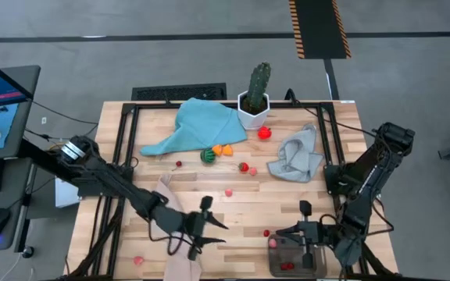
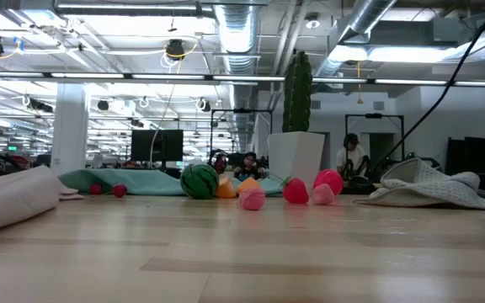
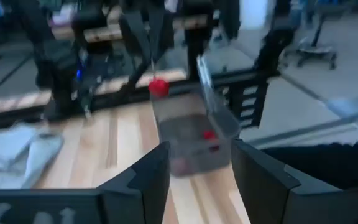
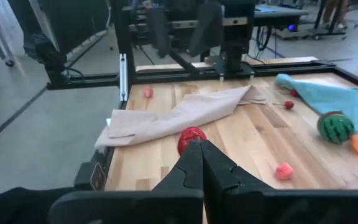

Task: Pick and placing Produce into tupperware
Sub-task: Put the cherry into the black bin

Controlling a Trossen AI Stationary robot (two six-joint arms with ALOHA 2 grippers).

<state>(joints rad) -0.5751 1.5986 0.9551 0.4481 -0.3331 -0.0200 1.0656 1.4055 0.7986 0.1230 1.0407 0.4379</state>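
The right gripper point(image 4: 199, 149) is nearest, with its two dark fingers pressed together on a small red fruit point(image 4: 191, 135). From above, this gripper sits at the bottom of the frame, right of the middle, over the tupperware point(image 1: 276, 264). The left wrist camera shows the red fruit hanging up in the air, just above the tub. The tupperware is a clear grey tub on the wooden table point(image 1: 287, 199), and two small red pieces and a pink one already lie inside it.

The left gripper point(image 3: 201, 149) is at the bottom middle of the frame from above, to the left of the tub. Its fingers are partly open and hold nothing. It lies over a beige cloth point(image 1: 174, 211).

More produce is spread on the table. A green striped ball point(image 1: 207, 155) and orange pieces point(image 1: 223, 150) sit just under the blue cloth point(image 1: 198, 125) in the upper middle. A red ball point(image 1: 265, 133) lies next to the white pot point(image 1: 254, 113) of the cactus point(image 1: 258, 82). A red berry point(image 1: 244, 167) and a pink piece point(image 1: 228, 192) lie near the middle. A pink one point(image 1: 138, 261) is at the lower left. A grey cloth point(image 1: 297, 154) lies at the right of the middle
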